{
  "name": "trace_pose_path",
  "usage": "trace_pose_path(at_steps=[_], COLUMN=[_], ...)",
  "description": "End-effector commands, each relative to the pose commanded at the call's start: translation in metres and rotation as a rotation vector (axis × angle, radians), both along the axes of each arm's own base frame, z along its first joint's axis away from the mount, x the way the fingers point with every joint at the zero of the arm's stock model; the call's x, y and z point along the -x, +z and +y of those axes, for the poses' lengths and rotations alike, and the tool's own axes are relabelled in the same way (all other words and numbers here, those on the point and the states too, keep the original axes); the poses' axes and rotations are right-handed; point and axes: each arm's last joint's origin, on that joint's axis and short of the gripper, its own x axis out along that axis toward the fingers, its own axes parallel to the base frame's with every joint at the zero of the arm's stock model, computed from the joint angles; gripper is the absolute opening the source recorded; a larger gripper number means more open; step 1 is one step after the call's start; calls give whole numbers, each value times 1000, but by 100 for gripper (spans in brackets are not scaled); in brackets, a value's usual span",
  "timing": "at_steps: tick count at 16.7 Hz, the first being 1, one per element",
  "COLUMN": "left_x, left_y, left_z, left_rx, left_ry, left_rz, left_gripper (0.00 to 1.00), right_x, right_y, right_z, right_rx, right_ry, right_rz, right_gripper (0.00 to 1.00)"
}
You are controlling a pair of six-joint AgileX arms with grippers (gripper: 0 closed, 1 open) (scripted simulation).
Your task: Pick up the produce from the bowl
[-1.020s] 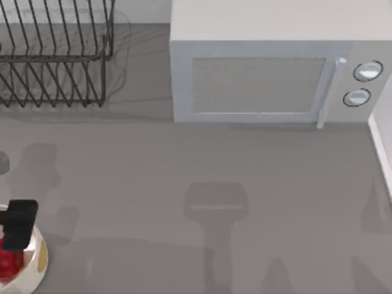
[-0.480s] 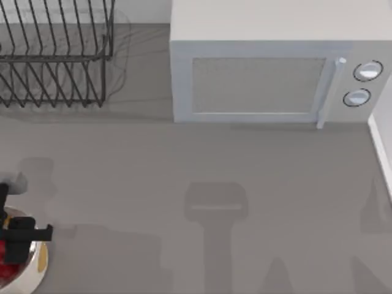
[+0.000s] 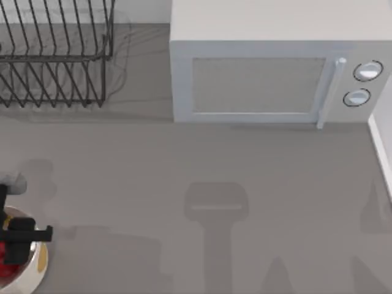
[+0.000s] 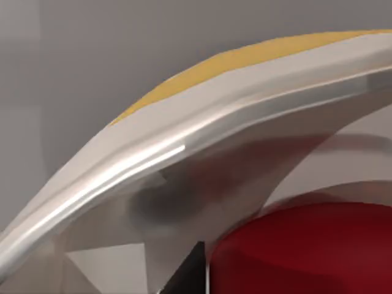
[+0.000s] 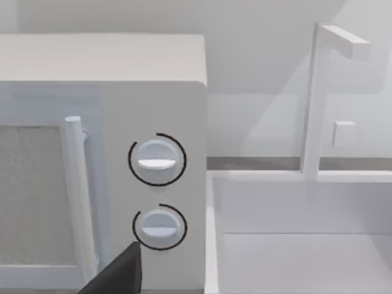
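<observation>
Since a second ago, left gripper has dropped into the bowl at the counter's front-left corner, fingers astride the produce; whether they grip, I cannot tell. Lifting remains. Right arm idles facing the microwave.

Microwave: left half of frame
Knobs: two, stacked
Sink: lower right
Faucet: upper right
</observation>
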Motion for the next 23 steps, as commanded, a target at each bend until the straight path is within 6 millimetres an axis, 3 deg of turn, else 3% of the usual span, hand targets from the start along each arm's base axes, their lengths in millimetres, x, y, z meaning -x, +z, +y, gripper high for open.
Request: trace_pose_path(at_steps=[12,20,21,23], left_x=[0,0,-3,-5], left_y=[0,0,36,39], left_z=[0,0,1,1], left_rx=[0,0,9,9], left_ry=[0,0,1,1], left_rz=[0,0,-101,-99], left_gripper=[2,0,0,0], right_x=[0,0,0,0], right_y=[0,0,0,0], right_z=[0,0,0,0], right_rx=[0,0,0,0], right_ry=[0,0,0,0], right_rz=[0,0,0,0], right_gripper=[100,100,100,100])
